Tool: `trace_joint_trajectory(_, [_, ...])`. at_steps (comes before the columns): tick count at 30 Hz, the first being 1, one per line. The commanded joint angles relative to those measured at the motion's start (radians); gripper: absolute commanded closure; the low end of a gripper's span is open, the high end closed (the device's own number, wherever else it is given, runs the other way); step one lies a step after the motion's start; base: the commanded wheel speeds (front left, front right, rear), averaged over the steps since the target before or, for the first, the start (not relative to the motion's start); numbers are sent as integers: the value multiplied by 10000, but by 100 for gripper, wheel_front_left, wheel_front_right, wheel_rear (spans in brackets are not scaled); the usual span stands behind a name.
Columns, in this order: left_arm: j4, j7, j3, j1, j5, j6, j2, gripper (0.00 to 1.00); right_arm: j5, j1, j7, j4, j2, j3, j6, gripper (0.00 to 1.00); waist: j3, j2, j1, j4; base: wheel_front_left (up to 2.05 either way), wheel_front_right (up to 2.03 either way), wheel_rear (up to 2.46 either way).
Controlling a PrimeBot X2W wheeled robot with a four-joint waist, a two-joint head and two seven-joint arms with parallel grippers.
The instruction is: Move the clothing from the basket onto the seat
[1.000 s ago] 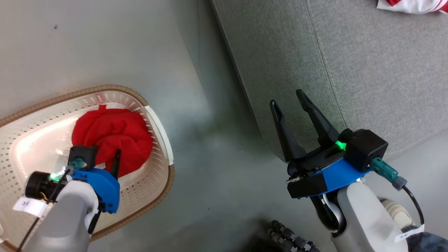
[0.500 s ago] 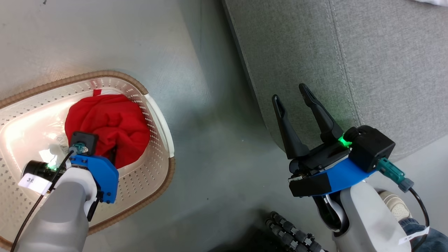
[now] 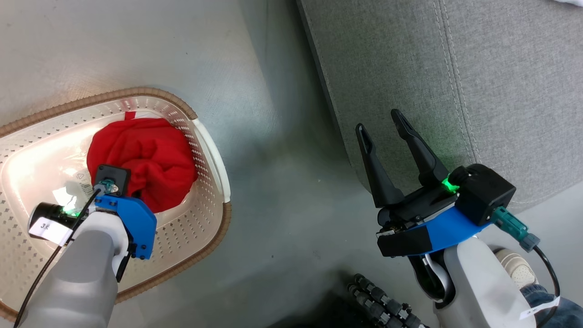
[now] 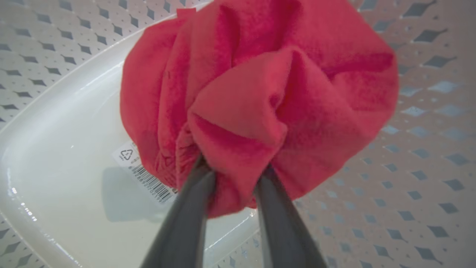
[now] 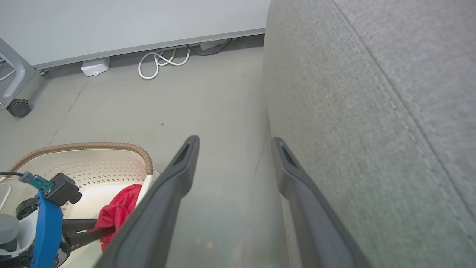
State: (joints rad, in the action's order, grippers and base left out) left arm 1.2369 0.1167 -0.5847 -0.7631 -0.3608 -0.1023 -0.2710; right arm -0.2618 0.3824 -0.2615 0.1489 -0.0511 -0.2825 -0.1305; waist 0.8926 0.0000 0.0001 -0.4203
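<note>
The left tool [image 4: 234,169] is pointed steeply downward, its fingers [image 4: 193,201] closed against a fold of red cloth [image 4: 260,93]. The right tool [image 3: 379,123] is held spread wide and empty.

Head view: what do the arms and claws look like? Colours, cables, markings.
Both match: pale grey forearms, blue wrist bracket, black housing with a green light. The right claw and left claw each have two long, dark, tapering fingers. A teal plug feeds a black cable at each wrist; each arm carries a white tag.
</note>
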Motion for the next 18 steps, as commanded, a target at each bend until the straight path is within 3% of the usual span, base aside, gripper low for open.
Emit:
trace_joint_trajectory(1, [46, 42, -21, -139, -37, 24, -9, 100, 32, 3, -53, -28, 13, -1, -5, 0, -2, 0, -1, 5, 0, 0, 0])
trace_joint_trajectory(18, [219, 428, -21, -90, -440, -132, -29, 100, -133, 424, -52, 156, 13, -322, -5, 0, -426, 0, -1, -183, 0, 0, 0])
